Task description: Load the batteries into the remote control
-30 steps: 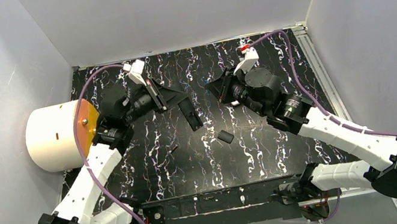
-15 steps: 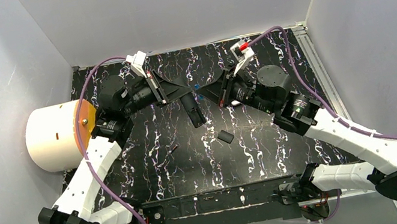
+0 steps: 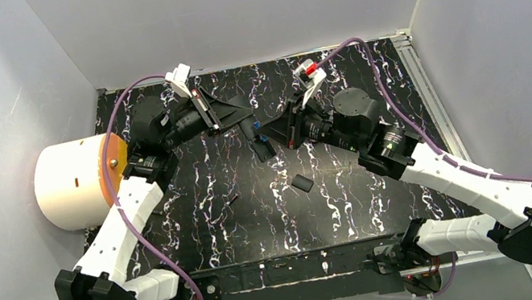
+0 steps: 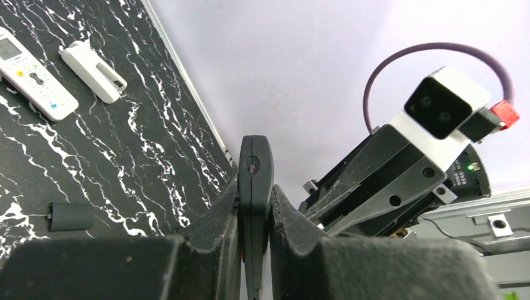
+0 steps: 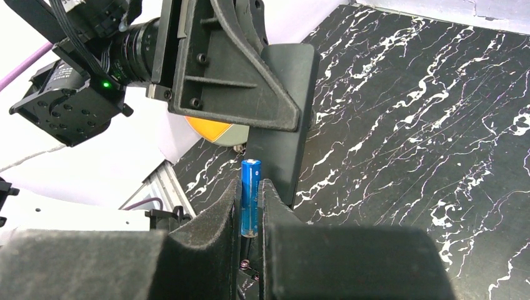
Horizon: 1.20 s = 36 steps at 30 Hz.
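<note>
The right gripper (image 5: 250,185), clamping the blue battery (image 5: 251,172), is closing on the remote control (image 4: 255,164) gripped by the left gripper (image 4: 255,190) near the table's (image 3: 353,202) far edge, nearing insertion.

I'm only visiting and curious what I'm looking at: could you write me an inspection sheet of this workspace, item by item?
Surface: black, white-veined table; no spills seen.
Job's things: dark remote held off the table; blue battery held roughly level close to it; tiny dark cylinder lying loose, possibly a battery.
Clutter: white remote beside a white oblong piece; small dark block.
Grippers: left gripper shut on the dark remote; right gripper shut on the blue battery.
Cables: purple cable arching at each wrist.
Surroundings: pale walls; white drum, orange-faced, at left.
</note>
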Available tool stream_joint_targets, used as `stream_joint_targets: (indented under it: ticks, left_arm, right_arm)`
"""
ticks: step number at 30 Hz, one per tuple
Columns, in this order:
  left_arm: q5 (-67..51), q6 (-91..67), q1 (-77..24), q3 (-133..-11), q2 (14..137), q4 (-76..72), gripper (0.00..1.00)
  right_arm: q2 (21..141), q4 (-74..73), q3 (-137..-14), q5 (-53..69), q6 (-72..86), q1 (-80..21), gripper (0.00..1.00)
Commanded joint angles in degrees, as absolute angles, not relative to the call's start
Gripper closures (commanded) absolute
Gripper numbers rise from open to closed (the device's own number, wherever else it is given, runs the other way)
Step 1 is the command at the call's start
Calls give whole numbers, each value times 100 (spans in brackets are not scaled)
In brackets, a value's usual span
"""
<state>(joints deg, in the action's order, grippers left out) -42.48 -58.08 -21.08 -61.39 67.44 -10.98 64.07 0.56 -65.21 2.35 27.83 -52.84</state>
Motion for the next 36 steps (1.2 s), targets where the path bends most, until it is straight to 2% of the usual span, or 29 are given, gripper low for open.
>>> stream_joint_targets:
  ticks: [1, 15, 36]
  left_arm:
    - [-4354, -6284, -2072, -6125, 6710, -1630, 100]
    - [-4121, -7806, -2066, -5447, 6860, -3128, 100]
    - [-3986, -8432, -2071, -5326, 6969, -3538, 100]
  right_arm:
    - [6450, 395, -6763, 198, 2568, -5373, 91]
    - [6466, 447, -6621, -892, 1759, -5767, 91]
    - [6122, 340, -6218, -981, 1787, -5867, 88]
